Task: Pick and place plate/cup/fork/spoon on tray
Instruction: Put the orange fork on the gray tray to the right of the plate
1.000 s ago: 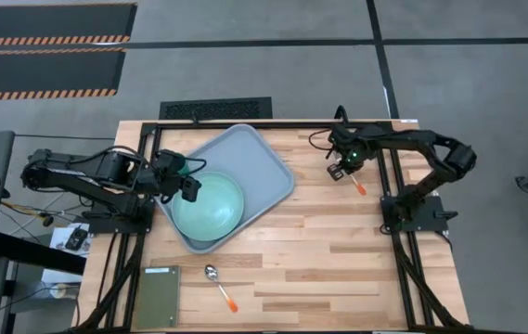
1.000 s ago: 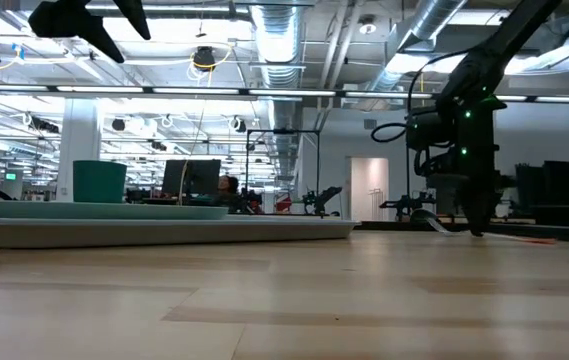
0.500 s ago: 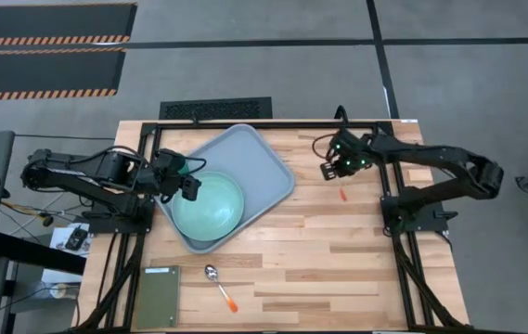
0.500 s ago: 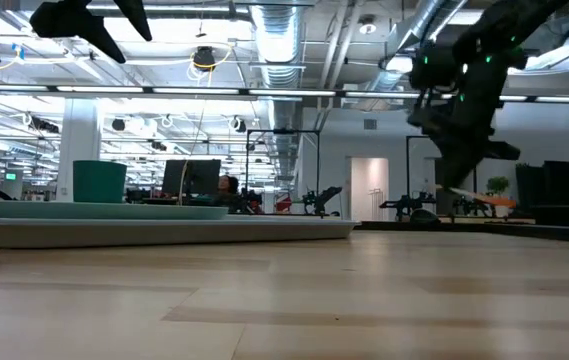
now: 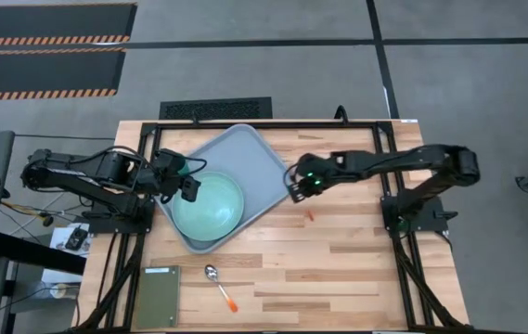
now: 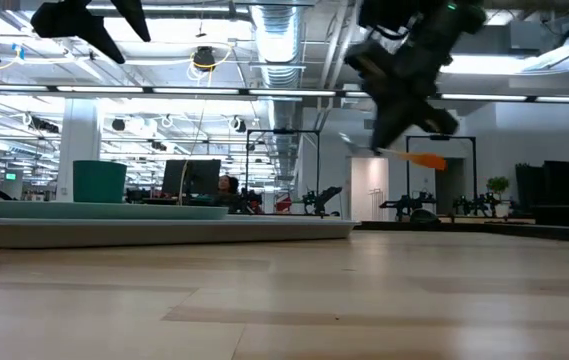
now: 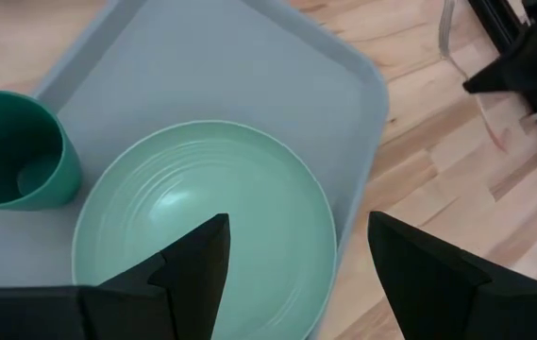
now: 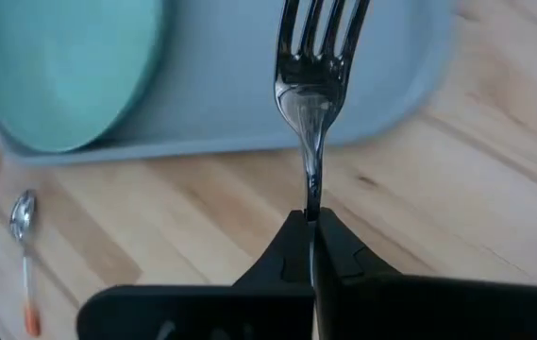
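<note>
My right gripper (image 5: 296,184) is shut on the fork (image 8: 317,57) and holds it in the air just off the right rim of the grey-blue tray (image 5: 250,153). The fork's orange handle end shows in the high view (image 5: 309,216) and in the low view (image 6: 426,158). The mint-green plate (image 5: 210,206) and the dark green cup (image 7: 8,146) stand on the tray. My left gripper (image 7: 292,274) is open and empty above the plate, at the tray's left side. The spoon (image 5: 215,281) lies flat on the table near the front edge. My right gripper pinches the fork's thin metal stem (image 8: 311,194) just behind the tines, between its two fingers (image 8: 292,247). The tines (image 8: 322,21) stick out past the fingertips toward the tray, and the orange end trails behind. The fork is lifted clear of the table.
A dark olive-green flat rectangle (image 5: 157,297) lies at the table's near left corner. Bare wood (image 5: 356,260) spreads across the near right of the table. The tray's far right part holds nothing.
My right gripper has lifted the fork off the table at the far right and carried it, well above the table, toward the table's left, up to the tray's right rim. The fork's orange end has come off the wood and hangs in the air.
</note>
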Action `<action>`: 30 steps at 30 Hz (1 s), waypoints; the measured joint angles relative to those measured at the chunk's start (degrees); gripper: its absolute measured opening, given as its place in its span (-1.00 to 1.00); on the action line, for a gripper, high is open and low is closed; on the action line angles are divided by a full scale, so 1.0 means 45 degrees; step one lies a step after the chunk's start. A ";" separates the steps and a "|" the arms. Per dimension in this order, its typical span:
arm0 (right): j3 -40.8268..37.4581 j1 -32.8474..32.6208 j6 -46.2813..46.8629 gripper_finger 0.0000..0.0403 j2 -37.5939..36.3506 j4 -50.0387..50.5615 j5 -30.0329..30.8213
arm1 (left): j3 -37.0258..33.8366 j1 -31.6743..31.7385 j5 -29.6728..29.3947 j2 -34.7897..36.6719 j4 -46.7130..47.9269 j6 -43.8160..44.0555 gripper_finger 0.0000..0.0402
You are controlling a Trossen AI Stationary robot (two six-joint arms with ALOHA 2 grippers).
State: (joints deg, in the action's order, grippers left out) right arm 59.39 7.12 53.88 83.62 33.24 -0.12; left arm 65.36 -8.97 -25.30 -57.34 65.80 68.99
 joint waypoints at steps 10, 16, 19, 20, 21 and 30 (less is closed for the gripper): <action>0.4461 -0.0124 -0.1977 -0.99 0.3690 0.0234 0.0023 | 0.0000 0.0000 0.0147 0.0005 0.0112 -0.0002 0.18; 0.7113 0.0315 -0.2965 -0.99 0.5770 0.0241 0.0021 | 0.0000 0.0000 0.0240 0.0005 0.0114 -0.0002 0.18; 0.8335 0.0626 -0.3301 -0.99 0.6822 0.0556 0.0025 | 0.0000 0.0000 0.0243 0.0005 0.0122 0.0000 0.18; 0.8727 0.0736 -0.3404 -0.99 0.7170 0.0720 0.0033 | 0.0000 0.0000 0.0238 0.0005 0.0136 0.0000 0.18; 0.9079 0.0854 -0.3495 -0.99 0.7504 0.0807 0.0053 | 0.0000 0.0000 0.0243 0.0005 0.0154 0.0000 0.18; 1.1589 0.1558 -0.4104 -0.99 1.0317 0.2192 0.0065 | 0.0000 0.0000 0.0243 0.0005 0.0166 0.0015 0.18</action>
State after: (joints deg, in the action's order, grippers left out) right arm 111.54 14.13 35.42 130.05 43.11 0.17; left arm 65.36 -8.97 -24.21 -57.32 66.54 69.06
